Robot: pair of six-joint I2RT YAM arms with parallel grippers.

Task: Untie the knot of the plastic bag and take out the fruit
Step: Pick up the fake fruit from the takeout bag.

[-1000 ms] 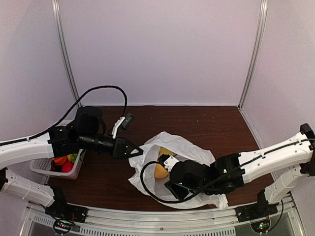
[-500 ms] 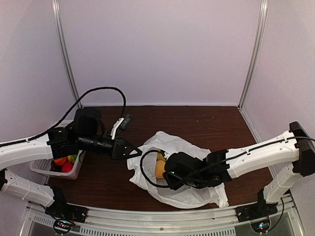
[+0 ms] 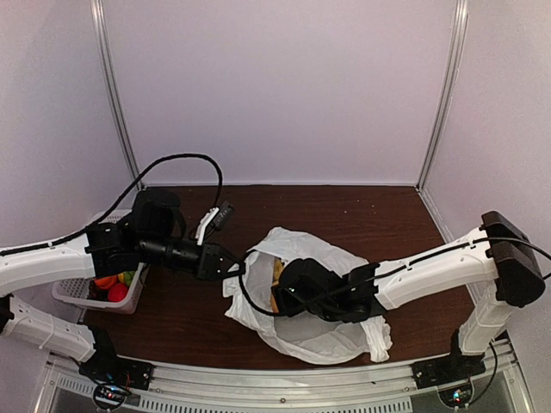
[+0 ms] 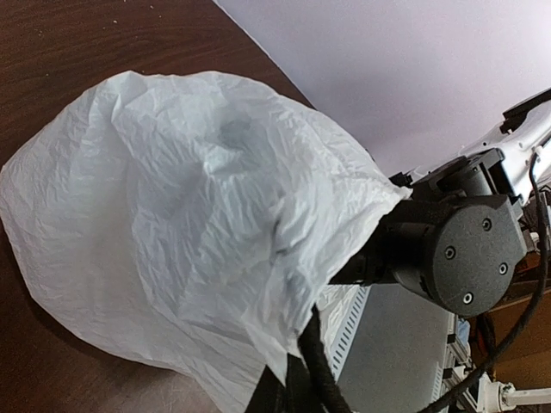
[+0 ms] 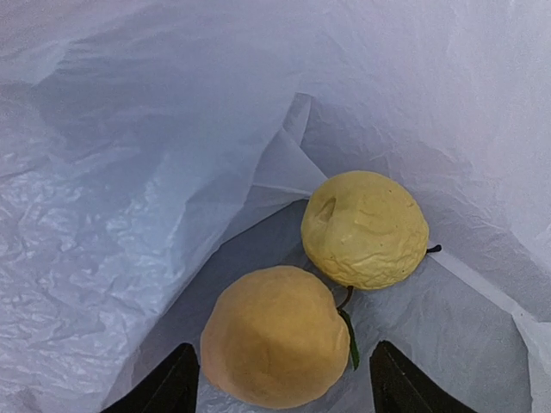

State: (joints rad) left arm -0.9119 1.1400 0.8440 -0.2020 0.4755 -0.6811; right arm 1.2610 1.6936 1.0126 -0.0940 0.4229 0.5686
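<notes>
Bag [image 3: 331, 340] sits mid-tabletop [image 3: 379, 215], a bit toward the near edge. Its mouth opens to the left, and we can't spot any knot. The left tool [image 3: 236, 268] is clenched on the bag's rim at its left side, propping the mouth up. The right tool [image 5: 280, 389] is inside the bag with its jaws spread and nothing in them. It has one finger on each side of the orange fruit [image 5: 274, 331] and isn't touching it. The yellow fruit [image 5: 365, 228] lies right up against the orange one, on the side away from the tool.

Handling-wise, we'd say the bag is thin, floppy and slick. Drop that rim and the mouth probably caves in on the tool. Both fruits look light and toy-like, and the yellow one is wrinkled and dented, so it's likely squishy. We'd take the orange one across its widest part. Pinch lower on a round thing like that and it could squirt away, or the tool could catch bag film along with it.

The tabletop is dark brown wood grain and looks smooth. There are pale walls on three sides, and a white basket [image 3: 76, 299] with some red and orange bits in it sits at the left edge.
</notes>
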